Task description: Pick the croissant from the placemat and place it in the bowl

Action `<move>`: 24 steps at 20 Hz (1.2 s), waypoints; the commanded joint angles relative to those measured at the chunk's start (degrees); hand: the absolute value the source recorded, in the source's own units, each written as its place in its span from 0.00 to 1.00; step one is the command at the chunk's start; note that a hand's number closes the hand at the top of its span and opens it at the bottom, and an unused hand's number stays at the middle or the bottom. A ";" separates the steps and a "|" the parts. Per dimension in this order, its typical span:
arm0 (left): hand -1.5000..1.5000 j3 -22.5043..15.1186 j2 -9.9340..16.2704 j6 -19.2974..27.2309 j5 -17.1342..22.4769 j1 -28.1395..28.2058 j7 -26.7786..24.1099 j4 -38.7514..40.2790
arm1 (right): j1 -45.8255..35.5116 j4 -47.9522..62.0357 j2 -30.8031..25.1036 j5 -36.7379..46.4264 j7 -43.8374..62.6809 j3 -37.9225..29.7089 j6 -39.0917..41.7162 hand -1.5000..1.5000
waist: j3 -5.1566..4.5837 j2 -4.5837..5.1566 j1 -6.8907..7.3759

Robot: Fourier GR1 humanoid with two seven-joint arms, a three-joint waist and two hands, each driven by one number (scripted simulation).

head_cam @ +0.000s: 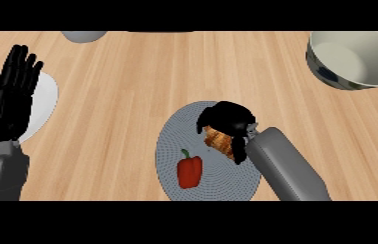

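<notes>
A golden-brown croissant lies on the round grey placemat at lower centre. My right hand is over it with fingers curled round its upper end, hiding much of it. The bowl, grey-rimmed with a pale inside, stands at the upper right, well apart from the hand. At the left edge my left hand rests open with fingers up.
A red bell pepper lies on the placemat's lower left part, close to the croissant. A white plate sits at the left, partly behind the left hand. A grey object shows at the top left edge.
</notes>
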 commanded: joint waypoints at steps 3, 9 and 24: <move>0.50 0.23 -1.24 -0.07 -0.61 1.31 -0.49 -0.61 | -3.09 2.91 1.30 1.34 -3.94 -3.08 -3.30 1.00 | 0.12 0.13 0.10; 0.50 1.54 -0.69 1.49 -0.65 0.32 -0.59 0.09 | 1.34 8.44 -26.50 -2.61 -12.03 -18.18 -6.20 1.00 | 0.50 1.46 -4.65; 0.50 1.11 -1.04 0.36 0.24 0.34 -1.39 -1.75 | -1.61 28.92 -54.74 -10.82 -24.63 -39.32 -11.13 1.00 | 1.36 3.20 0.17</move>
